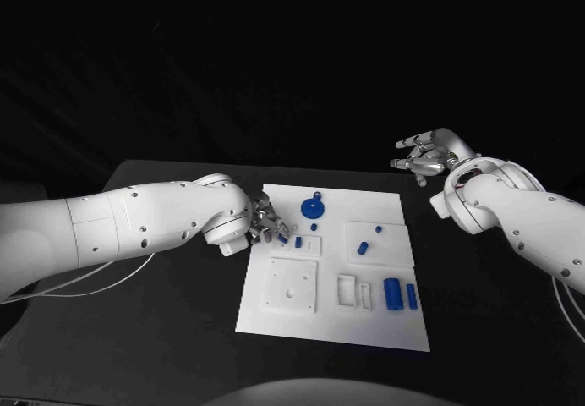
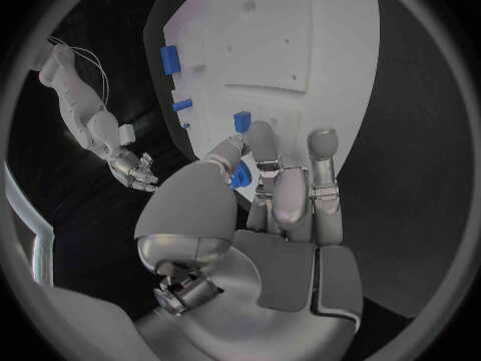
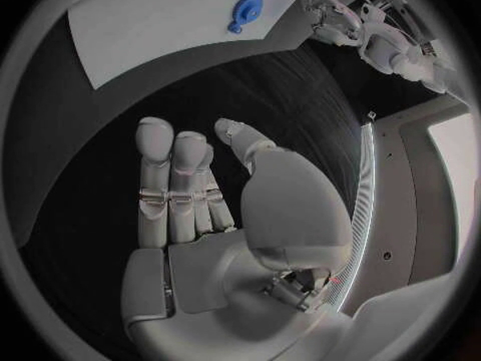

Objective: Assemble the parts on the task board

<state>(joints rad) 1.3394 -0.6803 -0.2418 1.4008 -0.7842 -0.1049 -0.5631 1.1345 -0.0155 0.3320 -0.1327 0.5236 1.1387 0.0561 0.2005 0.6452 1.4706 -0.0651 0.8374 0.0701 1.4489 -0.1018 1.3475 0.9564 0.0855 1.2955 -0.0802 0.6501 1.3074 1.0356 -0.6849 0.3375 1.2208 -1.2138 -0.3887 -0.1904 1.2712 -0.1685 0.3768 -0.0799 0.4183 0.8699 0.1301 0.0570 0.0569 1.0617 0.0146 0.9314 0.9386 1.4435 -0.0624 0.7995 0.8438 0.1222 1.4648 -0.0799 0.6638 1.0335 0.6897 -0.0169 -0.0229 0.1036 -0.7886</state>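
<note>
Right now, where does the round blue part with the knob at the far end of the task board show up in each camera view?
Head view: round blue part lies near the task board's far edge.
Left wrist view: I cannot pick it out.
Right wrist view: it lies near the board's edge, beyond the open right hand.
Shared landmark: the left hand, beside that part.

The white task board (image 1: 336, 330) lies flat in the middle of the black table. On it rest small blue parts: a round disc with a tab (image 1: 314, 205) near the far edge, a short peg (image 1: 363, 248) mid-board, and a larger block (image 1: 394, 293) beside a slim bar (image 1: 412, 296) toward the near right.
</note>
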